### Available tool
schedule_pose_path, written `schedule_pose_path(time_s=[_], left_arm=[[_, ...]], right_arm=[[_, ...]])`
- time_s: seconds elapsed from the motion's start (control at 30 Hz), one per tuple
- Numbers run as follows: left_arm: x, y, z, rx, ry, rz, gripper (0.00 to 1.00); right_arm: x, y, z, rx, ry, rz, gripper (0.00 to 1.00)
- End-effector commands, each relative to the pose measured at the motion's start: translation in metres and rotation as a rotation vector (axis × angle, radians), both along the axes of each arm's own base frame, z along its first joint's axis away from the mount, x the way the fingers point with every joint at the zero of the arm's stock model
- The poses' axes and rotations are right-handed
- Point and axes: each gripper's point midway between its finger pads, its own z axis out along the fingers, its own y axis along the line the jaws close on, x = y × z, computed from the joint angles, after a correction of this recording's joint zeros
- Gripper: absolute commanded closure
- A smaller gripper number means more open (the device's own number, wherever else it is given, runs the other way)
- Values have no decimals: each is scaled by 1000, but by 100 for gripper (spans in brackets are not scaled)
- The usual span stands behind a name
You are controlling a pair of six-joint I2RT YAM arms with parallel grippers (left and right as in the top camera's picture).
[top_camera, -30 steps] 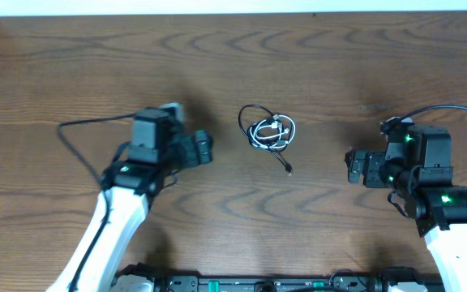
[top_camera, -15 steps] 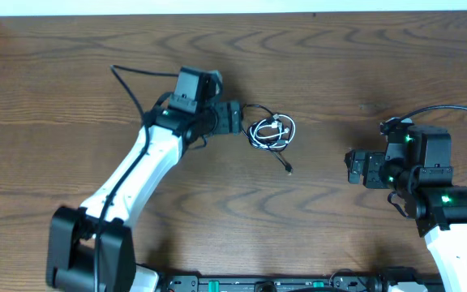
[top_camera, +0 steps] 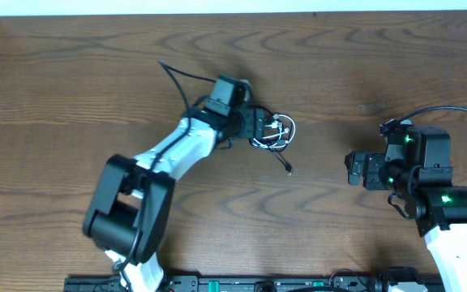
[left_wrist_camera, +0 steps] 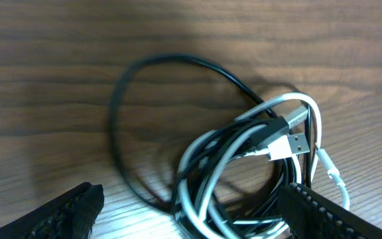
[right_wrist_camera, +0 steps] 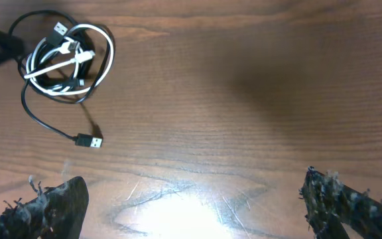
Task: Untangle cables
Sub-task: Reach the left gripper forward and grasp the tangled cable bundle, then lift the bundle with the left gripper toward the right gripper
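Straddling the cables [left_wrist_camera: 244, 156] with my left gripper [left_wrist_camera: 190, 199] open, I should pinch the black and white cords of the coil together.

cables [top_camera: 274, 131] on table [top_camera: 96, 73], left gripper [top_camera: 259, 126] just beside, right gripper [top_camera: 353, 169] well apart

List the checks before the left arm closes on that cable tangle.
1. Left gripper open: ok, jaws wide.
2. Tangle between its fingers: ok, black cord and white cord sit between them in the wrist view.
3. Fingers touching the cords: cannot tell.
4. Cords separated: not ok, wound together in one coil.
5. Black plug end free: ok, lying alone on the table beside the coil.
6. Right gripper clear: ok, open, empty, well apart from the cords.
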Motion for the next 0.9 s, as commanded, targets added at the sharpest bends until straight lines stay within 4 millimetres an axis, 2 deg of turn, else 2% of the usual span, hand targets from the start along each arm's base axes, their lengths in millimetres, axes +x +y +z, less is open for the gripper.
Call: schedule_pose_path(time_s=[0.0, 0.07, 0.13, 0.27, 0.37, 0.5, 0.67, 0.87], left_arm=[[-5, -13, -20, 25, 12, -44, 13], [-9, -16, -32, 48, 31, -52, 17], [-14, -19, -41, 57, 47, -64, 27], [-23, -25, -45, 68, 66, -85, 66], [-26, -31, -37, 39, 67, -103, 92], [-33, -40, -12, -27, 68, -138, 92], [-60, -56, 37, -174, 102, -230, 92], [-91, -73, 83, -343, 147, -345, 93]], right_arm=[[1, 0, 6, 11, -7, -13, 1], [1, -1, 5, 10, -2, -13, 1], [1, -1, 5, 10, -3, -13, 1], [1, -1, 5, 10, -3, -13, 1], [1, -1, 5, 10, -3, -13, 1], [1, 0, 6, 11, -3, -14, 1], [-1, 13, 7, 73, 0, 31, 1], [-4, 28, 11, 148, 2, 90, 1]])
